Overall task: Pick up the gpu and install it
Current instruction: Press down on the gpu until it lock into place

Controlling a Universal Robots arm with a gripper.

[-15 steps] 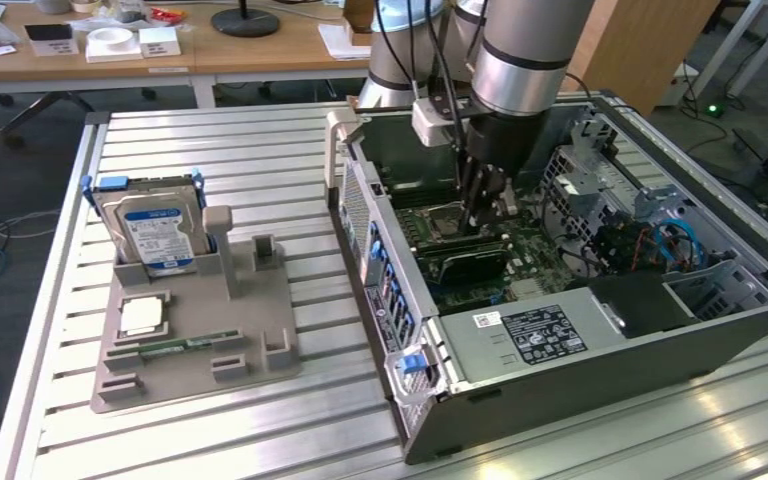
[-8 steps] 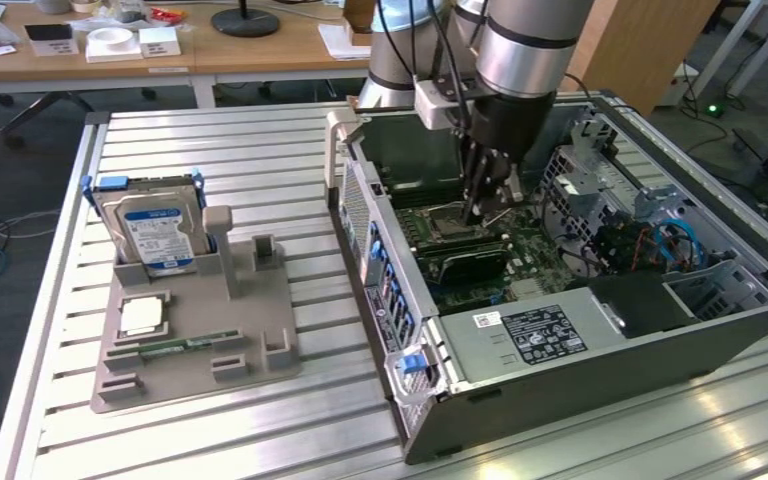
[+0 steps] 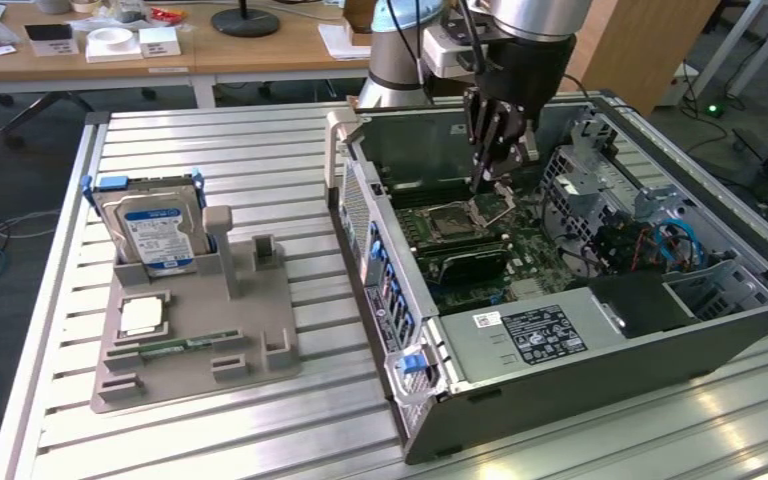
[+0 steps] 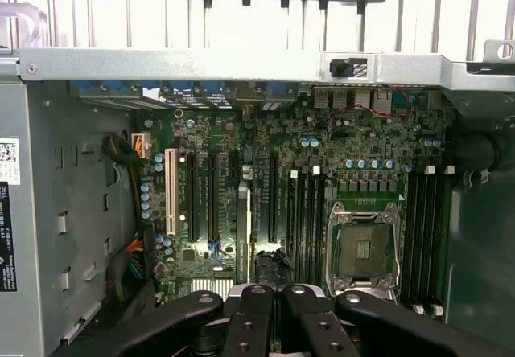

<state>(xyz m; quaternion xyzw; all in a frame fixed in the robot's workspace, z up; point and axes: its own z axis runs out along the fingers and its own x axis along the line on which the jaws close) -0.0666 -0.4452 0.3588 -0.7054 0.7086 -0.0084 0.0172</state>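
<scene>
My gripper (image 3: pixel 491 183) reaches down into the open computer case (image 3: pixel 381 250), just above the motherboard (image 3: pixel 471 262) near the processor socket (image 3: pixel 462 213). In the wrist view the black fingers (image 4: pixel 249 313) are closed together, and the gripper (image 4: pixel 269 293) is shut on nothing. The gpu appears edge-on as a thin grey strip beyond the fingers. It stands on the motherboard (image 4: pixel 362 132), alongside the long expansion slots (image 4: pixel 201 200) and beside the memory slots (image 4: pixel 302 212). I cannot tell whether the card touches a slot.
Left of the case, a grey parts stand (image 3: pixel 197 330) holds a silver blue-labelled hard drive (image 3: pixel 155 232), a processor (image 3: pixel 140 316) and a green memory stick (image 3: pixel 177 345). The case holds a power supply (image 3: pixel 544 335) and drive cage (image 3: pixel 611 185). Wooden desks (image 3: pixel 224 50) stand behind.
</scene>
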